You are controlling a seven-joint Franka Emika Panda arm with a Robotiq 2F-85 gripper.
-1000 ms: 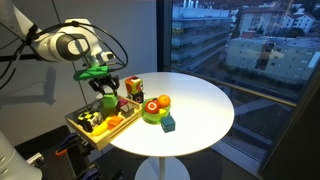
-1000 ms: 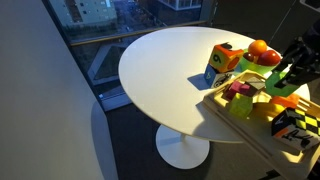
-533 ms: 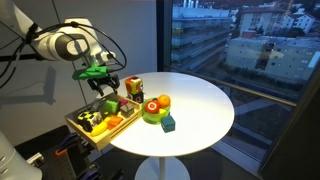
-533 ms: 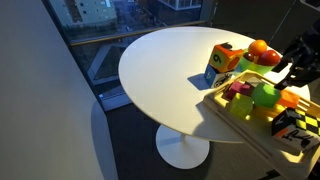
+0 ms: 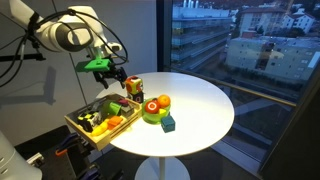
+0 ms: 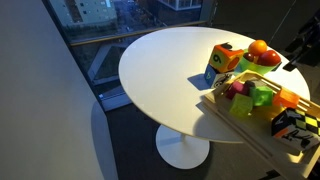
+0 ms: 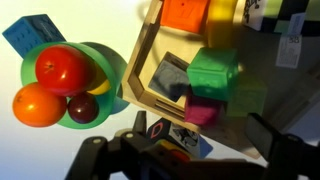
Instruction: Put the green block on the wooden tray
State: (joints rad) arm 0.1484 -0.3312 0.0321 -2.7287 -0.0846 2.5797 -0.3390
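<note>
The lime-green block [image 6: 262, 96] lies inside the wooden tray [image 6: 225, 108], next to a magenta block [image 7: 205, 110]. In the wrist view the green block [image 7: 213, 72] shows just inside the tray's rim [image 7: 140, 70]. My gripper [image 7: 200, 126] hangs open above it with nothing between its fingers. In an exterior view the gripper [image 5: 106, 78] sits a little above the tray [image 5: 84, 130], clear of the blocks in it.
The tray also holds orange, yellow and dark pieces and overhangs the edge of the round white table [image 5: 200, 110]. A multi-coloured cube [image 5: 133, 87], a green bowl of round fruit shapes [image 5: 157, 106] and a teal cube [image 5: 168, 123] stand nearby.
The jaws went from shut on the green block to open. The block now rests in the tray, and the gripper has lifted away from it.
</note>
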